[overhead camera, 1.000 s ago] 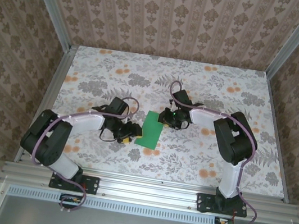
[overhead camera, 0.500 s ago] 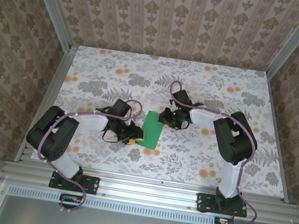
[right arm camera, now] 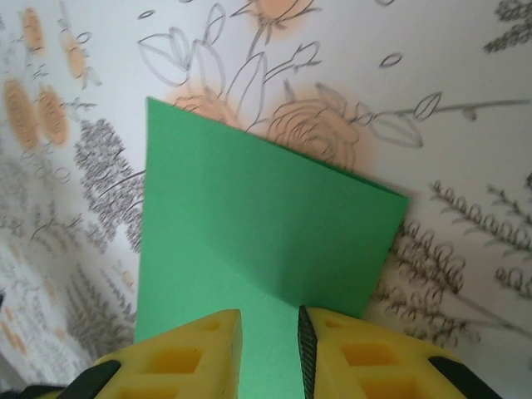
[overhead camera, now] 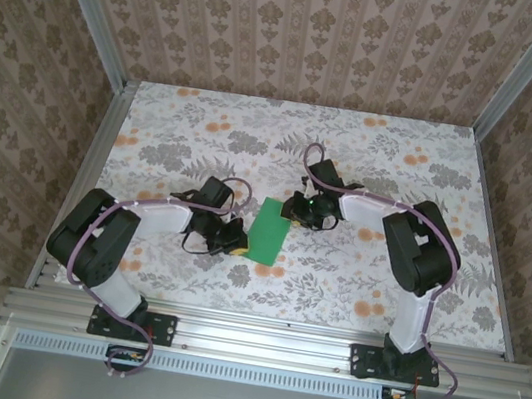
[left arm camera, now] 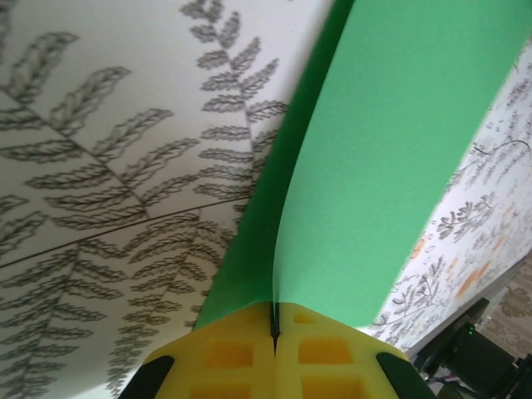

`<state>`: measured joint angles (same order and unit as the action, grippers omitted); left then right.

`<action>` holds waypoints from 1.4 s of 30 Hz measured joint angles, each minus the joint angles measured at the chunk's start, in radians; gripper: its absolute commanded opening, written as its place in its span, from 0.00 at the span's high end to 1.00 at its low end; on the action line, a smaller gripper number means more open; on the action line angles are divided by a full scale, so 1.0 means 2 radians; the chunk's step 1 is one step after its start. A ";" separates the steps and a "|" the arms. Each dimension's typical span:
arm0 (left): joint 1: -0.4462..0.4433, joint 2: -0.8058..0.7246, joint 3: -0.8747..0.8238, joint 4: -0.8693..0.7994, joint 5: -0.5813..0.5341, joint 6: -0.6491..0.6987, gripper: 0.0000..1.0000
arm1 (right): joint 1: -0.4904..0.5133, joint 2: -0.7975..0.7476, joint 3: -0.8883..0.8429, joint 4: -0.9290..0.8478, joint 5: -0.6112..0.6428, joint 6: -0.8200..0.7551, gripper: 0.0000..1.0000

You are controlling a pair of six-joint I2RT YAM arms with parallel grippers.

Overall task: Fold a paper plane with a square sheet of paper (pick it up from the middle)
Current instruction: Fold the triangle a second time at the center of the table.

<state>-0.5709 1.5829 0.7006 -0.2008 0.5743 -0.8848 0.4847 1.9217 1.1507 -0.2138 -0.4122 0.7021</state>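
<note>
Green square sheet of paper (overhead camera: 267, 230): thin, matt, smooth, no sheen; edge looks razor-thin where it meets the left pincer (left arm camera: 275, 332). Pads of left pincer & right pincer (right arm camera: 270, 332): yellow plastic, matt, moulded w/ square recesses; one right inner face looks finely ribbed. Table (overhead camera: 383, 289): smooth printed floral covering, slight sheen. Arms (overhead camera: 420, 249): black & white plastic shells, semi-gloss. Frame rails (overhead camera: 254, 337): brushed aluminium. Walls (overhead camera: 302, 33): patterned wallpaper, matt.

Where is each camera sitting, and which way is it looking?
Top camera: high behind, looking down at the table; left arm and right arm show.
Left wrist camera: looking along its shut left pincer at the green paper.
Right wrist camera: looking past the right pincer at the green paper.
All share the green paper.
</note>
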 measured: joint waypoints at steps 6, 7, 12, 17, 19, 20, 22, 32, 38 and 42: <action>0.000 0.000 0.001 -0.010 -0.015 0.003 0.97 | 0.019 -0.037 -0.025 0.002 -0.021 0.004 0.78; 0.000 0.000 0.001 -0.010 -0.015 0.003 0.97 | 0.025 -0.037 -0.029 0.003 -0.022 0.005 0.78; -0.002 0.000 0.004 -0.012 -0.017 0.003 0.95 | 0.040 -0.035 -0.046 0.004 -0.028 0.012 0.79; -0.003 0.000 0.005 -0.010 -0.014 0.002 0.84 | 0.041 -0.027 -0.046 0.003 -0.030 0.015 0.80; -0.003 0.000 0.005 -0.004 -0.011 0.002 0.77 | 0.041 -0.027 -0.046 0.001 -0.029 0.015 0.80; -0.003 0.000 0.005 0.001 -0.009 -0.001 0.74 | 0.041 -0.027 -0.046 0.000 -0.028 0.015 0.80; -0.004 0.000 0.005 0.015 -0.001 -0.006 0.71 | 0.041 -0.025 -0.046 -0.001 -0.024 0.015 0.81; -0.019 -0.001 0.009 0.073 0.037 -0.022 0.68 | 0.041 -0.015 -0.048 0.000 -0.020 0.019 0.83; -0.029 0.003 0.024 0.096 0.045 -0.029 0.69 | 0.041 -0.012 -0.049 0.005 -0.022 0.021 0.84; -0.035 0.021 0.037 0.113 0.050 -0.033 0.68 | 0.041 -0.010 -0.050 0.012 -0.024 0.025 0.84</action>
<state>-0.6403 1.6245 0.7746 0.0254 0.6750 -0.9512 0.5659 1.9011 1.0515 -0.1902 -0.4606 0.7513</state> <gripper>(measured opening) 0.319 0.163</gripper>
